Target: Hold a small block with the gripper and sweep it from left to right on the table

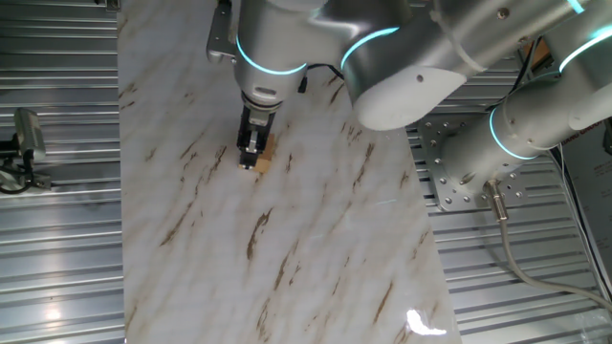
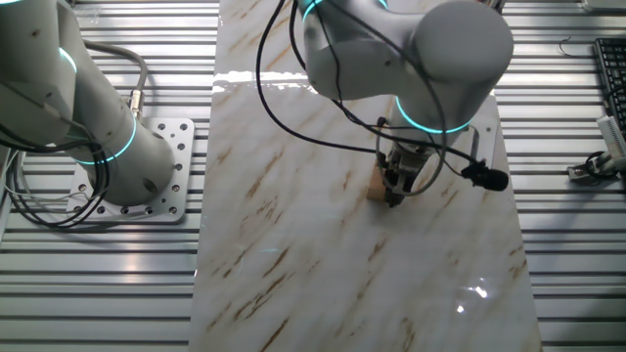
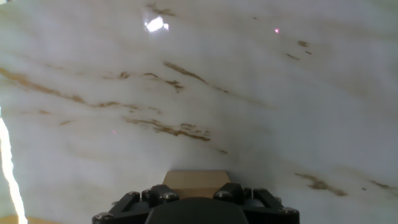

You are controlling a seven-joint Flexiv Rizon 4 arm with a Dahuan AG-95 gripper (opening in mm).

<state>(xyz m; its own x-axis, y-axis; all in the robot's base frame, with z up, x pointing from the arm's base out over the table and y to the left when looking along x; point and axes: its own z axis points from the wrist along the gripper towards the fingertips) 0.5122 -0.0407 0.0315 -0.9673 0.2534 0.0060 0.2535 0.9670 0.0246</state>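
Observation:
The small tan wooden block (image 1: 263,159) rests on the white marble table (image 1: 316,248). My black gripper (image 1: 251,161) points straight down and is shut on the block, its fingers on either side of it. In the other fixed view the block (image 2: 378,190) peeks out to the left of the gripper (image 2: 393,196), near the right half of the table (image 2: 293,244). In the hand view the block (image 3: 196,180) sits at the bottom edge between the two finger bases, with the gripper (image 3: 196,194) around it and the table (image 3: 217,93) beyond.
My own grey arm on a bolted metal base (image 1: 459,172) stands beside the table, also in the other fixed view (image 2: 147,171). Corrugated grey metal flooring (image 1: 57,220) surrounds the slab. A black cable with a plug (image 2: 486,178) hangs near my wrist.

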